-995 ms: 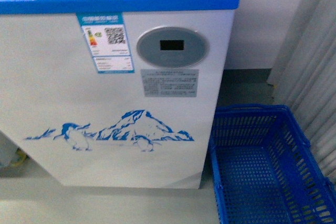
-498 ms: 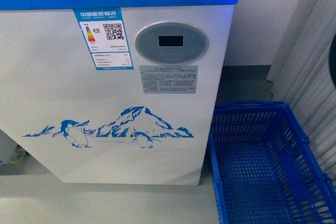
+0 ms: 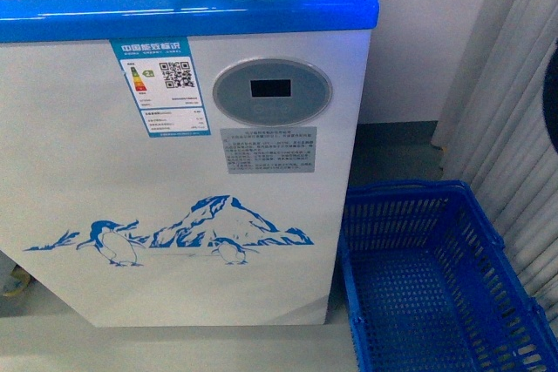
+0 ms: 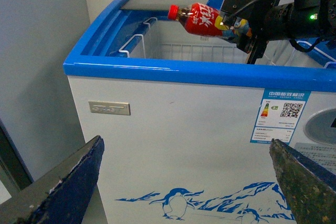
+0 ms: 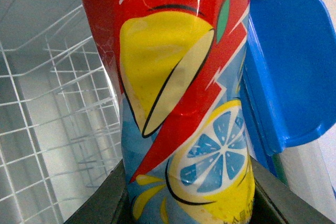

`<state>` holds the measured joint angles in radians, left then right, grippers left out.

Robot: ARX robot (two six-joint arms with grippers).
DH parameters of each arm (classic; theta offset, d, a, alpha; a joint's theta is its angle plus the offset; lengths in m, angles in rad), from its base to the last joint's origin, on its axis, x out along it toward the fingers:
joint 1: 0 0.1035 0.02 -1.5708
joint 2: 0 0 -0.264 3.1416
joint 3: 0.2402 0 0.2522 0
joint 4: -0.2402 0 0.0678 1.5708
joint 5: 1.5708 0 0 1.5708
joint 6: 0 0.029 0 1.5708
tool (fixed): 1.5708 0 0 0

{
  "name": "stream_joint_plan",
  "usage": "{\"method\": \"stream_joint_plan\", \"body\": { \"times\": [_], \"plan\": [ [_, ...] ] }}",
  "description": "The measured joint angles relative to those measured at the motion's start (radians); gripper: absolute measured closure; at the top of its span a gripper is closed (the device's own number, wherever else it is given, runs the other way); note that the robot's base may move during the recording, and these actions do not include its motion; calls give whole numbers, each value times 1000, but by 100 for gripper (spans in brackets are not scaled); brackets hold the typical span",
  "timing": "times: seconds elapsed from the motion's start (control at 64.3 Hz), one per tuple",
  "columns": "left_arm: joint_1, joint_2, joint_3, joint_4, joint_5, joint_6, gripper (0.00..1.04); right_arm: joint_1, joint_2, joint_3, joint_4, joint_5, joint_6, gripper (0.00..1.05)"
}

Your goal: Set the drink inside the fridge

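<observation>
My right tool (image 4: 242, 24) is clamped on the drink (image 4: 202, 19), held sideways above the open fridge (image 4: 173, 72). My left tool (image 4: 189, 174) stands apart, empty.

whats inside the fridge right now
Inside the fridge, only white wire baskets show near the top. The drink isn't in yet; the right gripper holds it sideways above the opening. The floor of the fridge is hidden.

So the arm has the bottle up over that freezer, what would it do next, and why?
Probably lower it. The right gripper holds the drink sideways above the fridge, whose top looks open, with a white wire basket below. Releasing from this height would likely drop it hard, so descending first seems safer.
</observation>
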<state>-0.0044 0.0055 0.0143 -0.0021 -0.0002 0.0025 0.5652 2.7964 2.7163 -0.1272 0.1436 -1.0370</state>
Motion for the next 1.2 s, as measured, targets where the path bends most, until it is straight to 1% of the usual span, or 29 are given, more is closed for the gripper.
{"method": "stream_joint_plan", "body": {
  "times": [0.078, 0.155, 0.28, 1.011, 1.057, 1.073, 1.151, 1.182, 1.197],
  "plan": [
    [0, 0, 0, 0, 0, 0, 8, -2, -13, -27, 21, -1, 1, 63],
    [0, 0, 0, 0, 0, 0, 8, -4, -70, -158, 111, -3, 4, 63],
    [0, 0, 0, 0, 0, 0, 8, -6, -106, -254, 129, -2, 9, 63],
    [0, 0, 0, 0, 0, 0, 8, -7, -106, -279, 138, -13, 19, 63],
    [0, 0, 0, 0, 0, 0, 8, -7, -106, -279, 137, -16, 19, 58],
    [0, 0, 0, 0, 0, 0, 8, -7, -106, -279, 131, -21, 19, 54],
    [0, 0, 0, 0, 0, 0, 8, -7, -106, -279, 123, -31, 21, 43],
    [0, 0, 0, 0, 0, 0, 8, -7, -106, -279, 121, -36, 21, 36],
    [0, 0, 0, 0, 0, 0, 8, -7, -106, -279, 119, -36, 21, 34]
  ]
}}
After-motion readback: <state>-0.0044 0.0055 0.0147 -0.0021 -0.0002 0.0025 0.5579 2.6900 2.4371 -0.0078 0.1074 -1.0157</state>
